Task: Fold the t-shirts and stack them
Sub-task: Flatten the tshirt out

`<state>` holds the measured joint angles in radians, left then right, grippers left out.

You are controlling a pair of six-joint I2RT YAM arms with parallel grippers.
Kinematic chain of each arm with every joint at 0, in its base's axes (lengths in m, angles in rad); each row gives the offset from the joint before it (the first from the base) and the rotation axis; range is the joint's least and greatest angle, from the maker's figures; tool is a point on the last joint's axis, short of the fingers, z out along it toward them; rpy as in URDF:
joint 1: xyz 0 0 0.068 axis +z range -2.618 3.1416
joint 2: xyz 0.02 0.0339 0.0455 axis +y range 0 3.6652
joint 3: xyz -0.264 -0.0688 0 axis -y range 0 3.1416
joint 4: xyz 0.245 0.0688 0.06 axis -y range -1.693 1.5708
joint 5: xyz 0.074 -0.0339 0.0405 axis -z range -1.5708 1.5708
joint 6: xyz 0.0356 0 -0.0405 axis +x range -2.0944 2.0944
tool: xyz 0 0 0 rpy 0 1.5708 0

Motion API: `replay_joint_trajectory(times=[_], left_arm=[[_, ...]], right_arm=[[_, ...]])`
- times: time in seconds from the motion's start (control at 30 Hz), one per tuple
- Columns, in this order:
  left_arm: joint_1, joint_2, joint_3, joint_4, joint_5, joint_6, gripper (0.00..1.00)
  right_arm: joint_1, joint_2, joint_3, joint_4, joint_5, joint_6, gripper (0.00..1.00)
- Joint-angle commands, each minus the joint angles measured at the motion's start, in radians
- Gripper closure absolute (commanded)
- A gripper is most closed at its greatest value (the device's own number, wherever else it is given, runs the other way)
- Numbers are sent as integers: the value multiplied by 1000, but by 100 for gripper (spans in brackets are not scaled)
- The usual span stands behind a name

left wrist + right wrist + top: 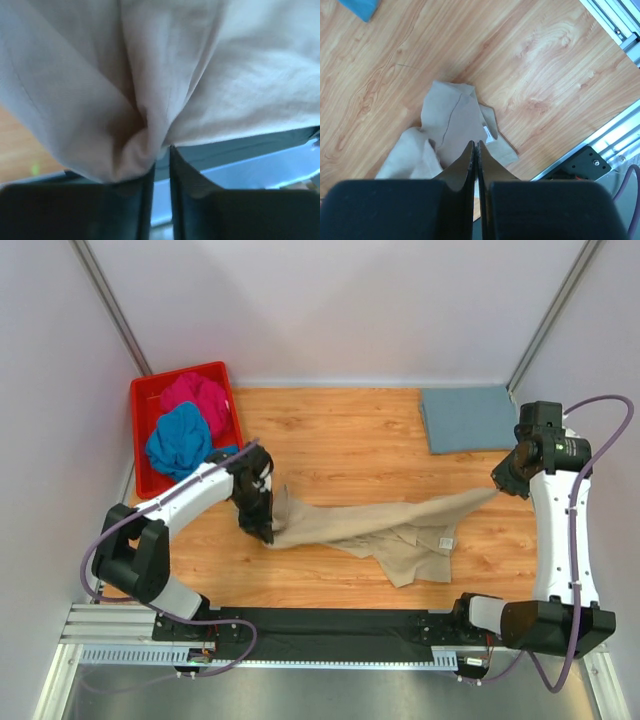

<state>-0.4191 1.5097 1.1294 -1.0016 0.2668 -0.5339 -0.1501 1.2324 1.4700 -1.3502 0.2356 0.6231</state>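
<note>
A beige t-shirt (380, 525) hangs stretched across the table between both grippers, its middle sagging onto the wood. My left gripper (265, 532) is opening at its left end; the left wrist view shows the cloth (225, 75) bunched at the gripper's (161, 155) tips. At the right, my right gripper (498, 488) is shut on the shirt's other end. Below that gripper (475, 144), the right wrist view shows the shirt (455, 125) and its label. A folded grey-blue t-shirt (467, 418) lies at the back right. Magenta (197, 395) and bright blue (178, 440) t-shirts sit crumpled in the bin.
A red plastic bin (143, 405) stands at the back left corner. White walls close in the table on three sides. A black and metal rail (330, 625) runs along the near edge between the arm bases.
</note>
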Motion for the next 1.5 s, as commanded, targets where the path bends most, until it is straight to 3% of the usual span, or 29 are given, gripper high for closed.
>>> replay_joint_trajectory(times=[0.0,0.03,0.13,0.37,0.67,1.1,1.47], left_arm=[[-46,-38,-130,11,29,-95,73],[-46,-46,-135,-3,11,-98,56],[-44,-48,-57,-66,-84,-84,45],[-44,131,312,-94,-140,17,45],[-95,394,521,-114,-265,176,46],[-162,540,544,-25,-331,213,40],[-190,609,573,-12,-385,229,40]], right_arm=[[-9,-48,-34,-118,16,-11,100],[-9,-53,-45,-119,2,-7,100],[-9,-86,-101,-115,-79,10,100],[-9,-155,-230,-92,-124,24,100],[-8,-198,-292,-72,-140,21,100],[-9,-274,-430,-60,-160,27,100],[-8,-320,-442,-86,-145,23,100]])
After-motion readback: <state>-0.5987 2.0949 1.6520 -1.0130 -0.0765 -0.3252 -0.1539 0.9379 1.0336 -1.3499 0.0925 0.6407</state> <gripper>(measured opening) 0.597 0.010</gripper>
